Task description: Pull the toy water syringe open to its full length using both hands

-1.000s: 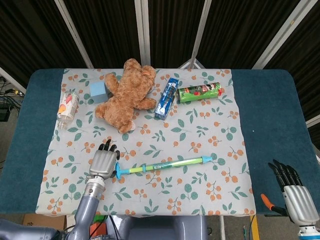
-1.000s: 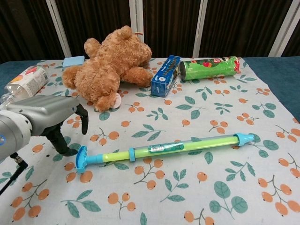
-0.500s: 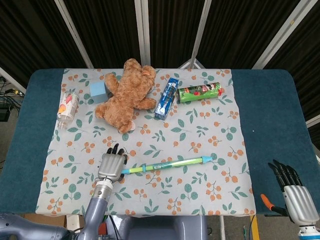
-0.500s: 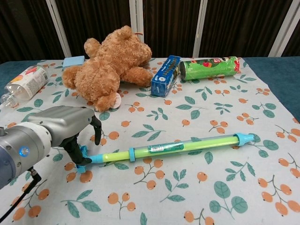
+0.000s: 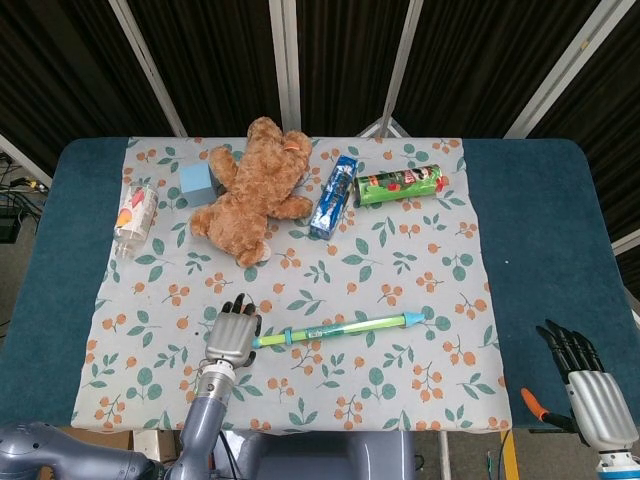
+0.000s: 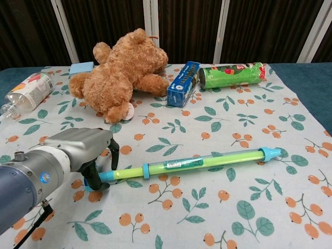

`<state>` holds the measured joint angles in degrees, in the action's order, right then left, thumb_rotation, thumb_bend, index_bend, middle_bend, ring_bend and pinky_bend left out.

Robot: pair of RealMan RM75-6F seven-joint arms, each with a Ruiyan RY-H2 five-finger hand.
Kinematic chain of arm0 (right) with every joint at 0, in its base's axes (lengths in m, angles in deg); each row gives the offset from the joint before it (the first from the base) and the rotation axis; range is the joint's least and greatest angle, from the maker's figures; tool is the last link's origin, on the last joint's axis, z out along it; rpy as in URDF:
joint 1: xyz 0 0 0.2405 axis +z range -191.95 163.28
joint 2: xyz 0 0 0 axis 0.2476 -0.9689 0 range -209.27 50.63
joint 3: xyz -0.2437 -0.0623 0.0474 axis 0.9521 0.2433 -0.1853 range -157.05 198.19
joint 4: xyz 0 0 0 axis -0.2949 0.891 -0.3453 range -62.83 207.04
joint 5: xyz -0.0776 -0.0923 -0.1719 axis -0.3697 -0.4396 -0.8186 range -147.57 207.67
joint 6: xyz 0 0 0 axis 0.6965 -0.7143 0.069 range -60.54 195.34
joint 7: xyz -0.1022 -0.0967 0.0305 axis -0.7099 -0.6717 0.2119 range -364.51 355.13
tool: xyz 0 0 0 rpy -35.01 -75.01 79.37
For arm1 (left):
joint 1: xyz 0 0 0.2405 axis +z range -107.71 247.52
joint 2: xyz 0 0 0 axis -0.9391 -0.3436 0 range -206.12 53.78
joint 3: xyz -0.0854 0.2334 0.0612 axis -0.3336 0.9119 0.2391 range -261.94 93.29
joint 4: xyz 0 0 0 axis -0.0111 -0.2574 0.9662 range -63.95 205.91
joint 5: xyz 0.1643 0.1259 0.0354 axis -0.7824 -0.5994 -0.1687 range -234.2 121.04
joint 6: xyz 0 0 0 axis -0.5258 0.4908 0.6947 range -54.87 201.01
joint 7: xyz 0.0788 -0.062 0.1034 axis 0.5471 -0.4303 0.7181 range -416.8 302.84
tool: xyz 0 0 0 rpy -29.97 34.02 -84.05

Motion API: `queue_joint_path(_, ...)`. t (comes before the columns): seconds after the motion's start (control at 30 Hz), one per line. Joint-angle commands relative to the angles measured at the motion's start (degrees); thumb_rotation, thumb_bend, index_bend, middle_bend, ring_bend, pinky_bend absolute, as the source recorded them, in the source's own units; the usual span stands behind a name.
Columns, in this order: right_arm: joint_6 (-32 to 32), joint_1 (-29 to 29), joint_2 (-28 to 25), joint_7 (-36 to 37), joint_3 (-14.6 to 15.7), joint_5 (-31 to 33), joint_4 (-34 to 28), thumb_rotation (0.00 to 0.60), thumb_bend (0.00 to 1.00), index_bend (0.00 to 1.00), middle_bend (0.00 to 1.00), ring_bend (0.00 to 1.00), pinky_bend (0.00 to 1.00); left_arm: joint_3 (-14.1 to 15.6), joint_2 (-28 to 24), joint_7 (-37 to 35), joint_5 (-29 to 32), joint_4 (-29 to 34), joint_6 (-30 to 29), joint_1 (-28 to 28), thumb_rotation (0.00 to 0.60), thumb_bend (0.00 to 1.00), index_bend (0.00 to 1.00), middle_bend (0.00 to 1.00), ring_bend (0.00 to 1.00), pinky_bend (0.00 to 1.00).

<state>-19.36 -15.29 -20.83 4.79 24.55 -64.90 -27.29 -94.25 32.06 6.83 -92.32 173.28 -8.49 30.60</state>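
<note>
The toy water syringe (image 5: 340, 328) (image 6: 197, 162) lies flat on the flowered cloth, a green-yellow tube with a blue cap at its right end. Its blue handle (image 6: 104, 176) at the left end sits under my left hand (image 5: 232, 338) (image 6: 78, 153). The fingers (image 6: 113, 149) arch down over the handle, still apart, and I see no firm grip. My right hand (image 5: 590, 385) hangs beyond the table's near right corner, far from the syringe, with its fingers straight and nothing in it. It does not show in the chest view.
At the back of the cloth lie a brown teddy bear (image 5: 255, 190), a blue box (image 5: 335, 195), a green can (image 5: 400, 185), a small blue block (image 5: 195, 180) and a plastic bottle (image 5: 135, 215). The orange thing at my right hand is the tip of its thumb.
My left hand has slid right from beside the handle to over it, hiding most of the handle. Its finger pose looks unchanged. The right hand has not moved.
</note>
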Motion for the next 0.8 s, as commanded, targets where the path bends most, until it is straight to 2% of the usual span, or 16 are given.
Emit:
queue_joint_path(0.03,0.01,0.01,-0.03,0.06,0.02,-0.02,-0.02,0.600,0.33,0.00,0.00,0.00,0.00,0.13,0.06,-0.19,0.02,-0.26,-0.13,-0.08,0.600,0.38,0.48,0.19,0.04,0.15)
queue_joint_path(0.4,-0.04,-0.04,-0.14,0.32,0.08,0.02,-0.10,0.600,0.33,0.00,0.00,0.00,0.00,0.97,-1.59,0.09,-0.14,-1.19,-1.05,-0.09,0.600,0.46,0.53,0.19,0.04,0.15)
queue_joint_path(0.57,-0.03,-0.07,-0.20,0.41,0.09,0.13,-0.21,0.600,0.33,0.00,0.00,0.00,0.00,1.21,-3.00,-0.21,0.15,-1.86,-0.90,0.16,0.600,0.46,0.58,0.19,0.04,0.15)
queue_joint_path(0.8,1.58,0.70,-0.47,0.54,0.07,0.60,-1.31,0.600,0.33,0.00,0.00,0.00,0.00,1.29,-4.78,-1.79,-1.67,-1.72,-0.36,0.23,0.600,0.46,0.59,0.20,0.04,0.15)
